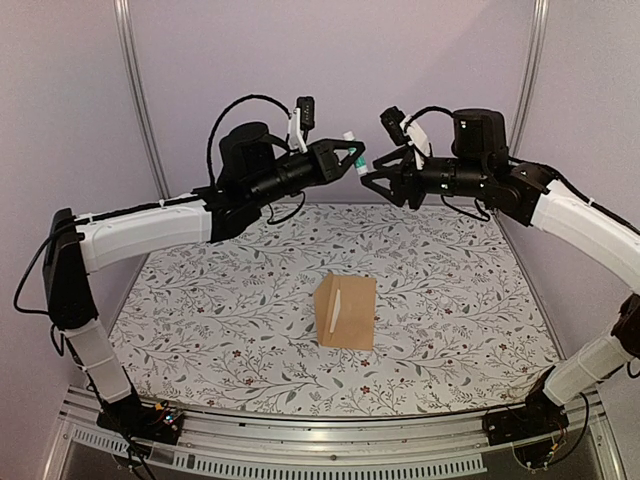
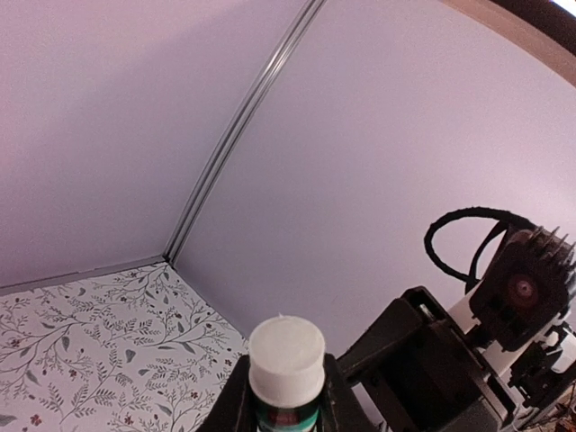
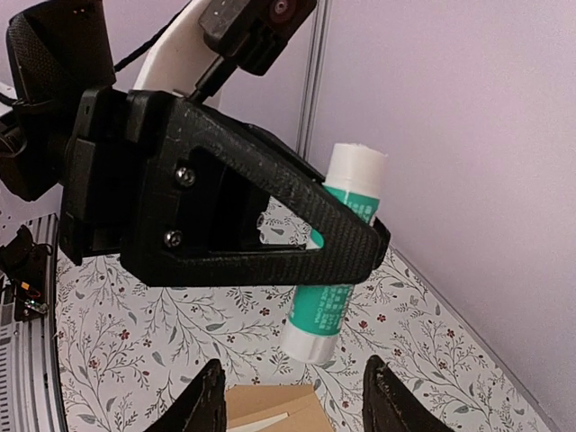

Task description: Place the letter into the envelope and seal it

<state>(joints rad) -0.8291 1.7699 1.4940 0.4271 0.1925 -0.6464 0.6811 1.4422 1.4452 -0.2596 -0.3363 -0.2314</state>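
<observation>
Raised above the floral-patterned surface, the left pincer grips a white-capped green glue stick around its middle, while the right pincer faces it with jaws apart, holding nothing. The small tan kraft-paper envelope lies flat mid-surface, with a cream sliver of the letter showing. It looks light and floppy, best pinched at a flap edge.

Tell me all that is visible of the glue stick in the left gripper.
The glue stick is a small plastic cylinder with a green labelled body, white at both ends. It stands nearly upright, slightly tilted, high above the far side of the table, clamped around its middle by the left gripper. Nothing else touches it.
</observation>
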